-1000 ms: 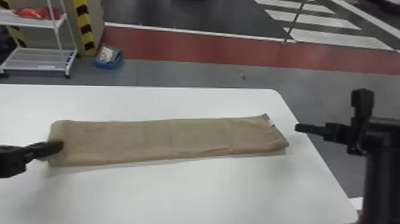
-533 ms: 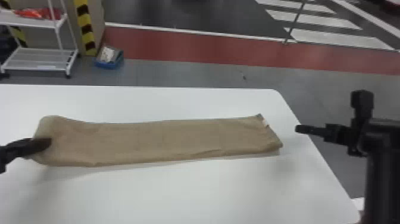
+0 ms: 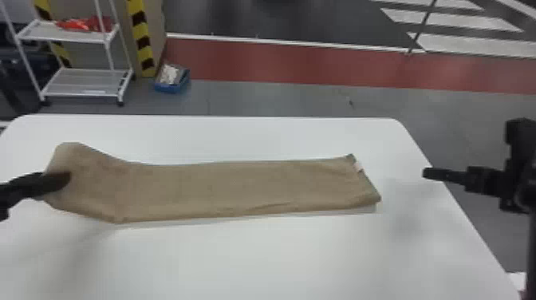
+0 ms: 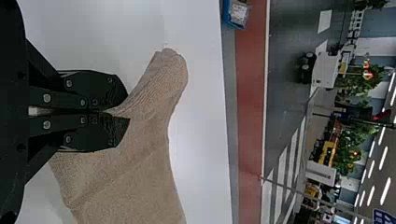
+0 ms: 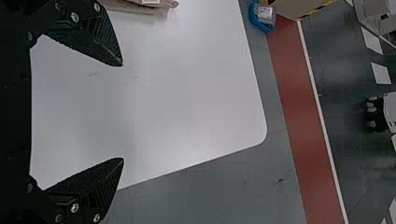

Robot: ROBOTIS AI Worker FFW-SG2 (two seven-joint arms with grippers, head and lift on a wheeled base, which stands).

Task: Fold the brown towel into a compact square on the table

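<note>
Where the left gripper (image 3: 64, 181) is: at the table's (image 3: 279, 259) left side, fingers clenched on the raised end of the brown towel (image 3: 239, 187).
Right gripper (image 3: 432, 174): near the table's right edge, fingers released, wide apart.
Brown towel: a long strip across the table.
White shelf (image 3: 87, 82): beyond the table.
Blue bin (image 3: 171, 87): on the floor beside the shelf.

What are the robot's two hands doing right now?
Left hand: shut on the brown towel.
Right hand: open, holding nothing.
</note>
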